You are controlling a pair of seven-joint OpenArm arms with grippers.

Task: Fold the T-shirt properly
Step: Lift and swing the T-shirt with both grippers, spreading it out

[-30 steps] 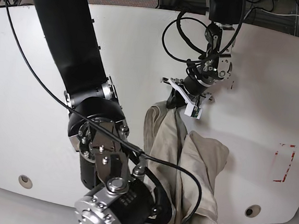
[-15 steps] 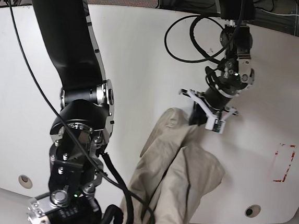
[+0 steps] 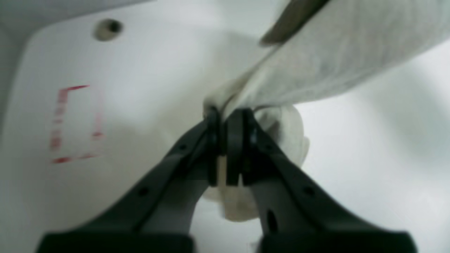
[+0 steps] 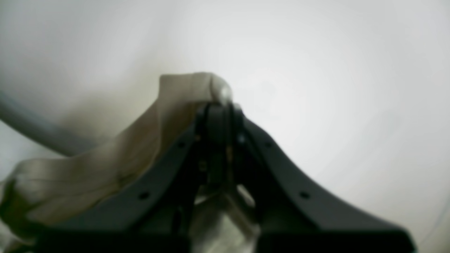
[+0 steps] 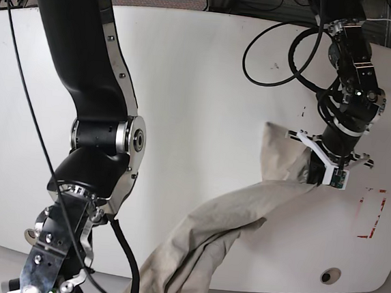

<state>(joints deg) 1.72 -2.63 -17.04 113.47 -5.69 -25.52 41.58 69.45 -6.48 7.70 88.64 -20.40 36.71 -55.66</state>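
Beige cloth is pinched at both ends: the left gripper (image 3: 225, 140) has its jaws clamped on a bunched edge of the T-shirt (image 5: 222, 231), and the right gripper (image 4: 219, 123) is likewise clenched on a folded edge of the same cloth. In the base view the left gripper (image 5: 320, 172) sits over the right part of the white table (image 5: 209, 72), farther toward that side and nearer the red marking (image 5: 371, 213) than half a second ago, when it hung nearer the table's middle. The right gripper cannot be seen in that view; its arm (image 5: 83, 95) has swung lower and toward the left front corner. Between them the T-shirt, earlier a narrow heap draped near the front edge, now stretches as a long diagonal band from the left gripper down past the table's front edge, with one flap standing up beside the left gripper.
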